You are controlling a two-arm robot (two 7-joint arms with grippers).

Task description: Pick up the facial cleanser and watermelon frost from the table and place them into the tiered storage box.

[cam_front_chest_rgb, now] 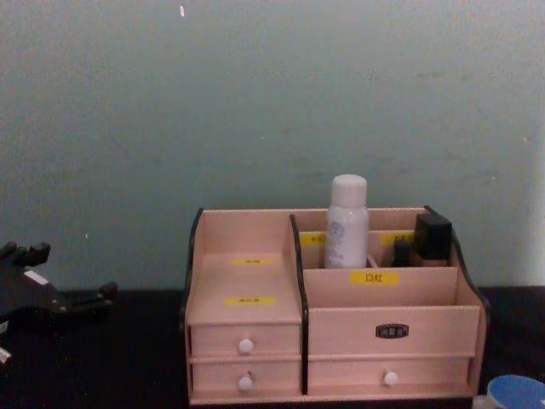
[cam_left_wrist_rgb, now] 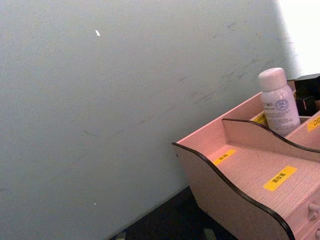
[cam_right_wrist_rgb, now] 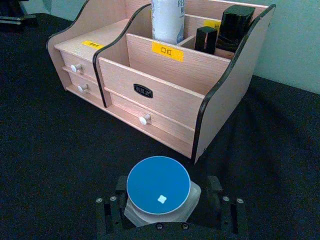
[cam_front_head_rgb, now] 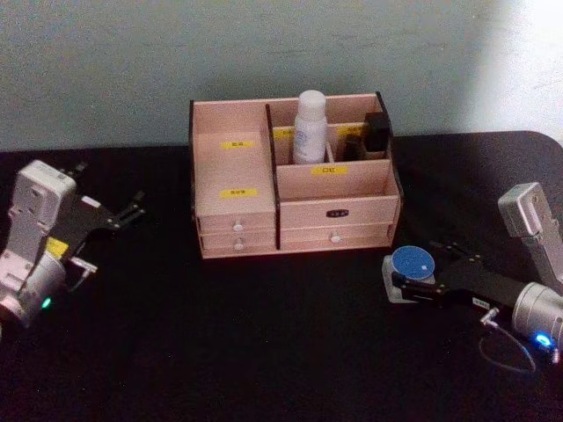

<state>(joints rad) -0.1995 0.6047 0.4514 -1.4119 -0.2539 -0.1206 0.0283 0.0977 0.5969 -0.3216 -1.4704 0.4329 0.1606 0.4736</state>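
Watermelon frost jar (cam_right_wrist_rgb: 158, 184): lid hides most of its body from my wrist cam, w/ my right gripper (cam_right_wrist_rgb: 166, 186) open around its sides; chest view's btm corner crops it. Facial cleanser bottle (cam_right_wrist_rgb: 167, 20): top cut off. Yellow labels (cam_front_head_rgb: 237, 191) on tiered storage box (cam_front_head_rgb: 230, 163) only partly readable.

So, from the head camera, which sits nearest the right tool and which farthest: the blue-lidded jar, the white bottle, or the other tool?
1. Blue-lidded jar: right at the right tool, on the right side.
2. White bottle: upright in the storage box, back compartment, centre.
3. Left tool: far across on the left.
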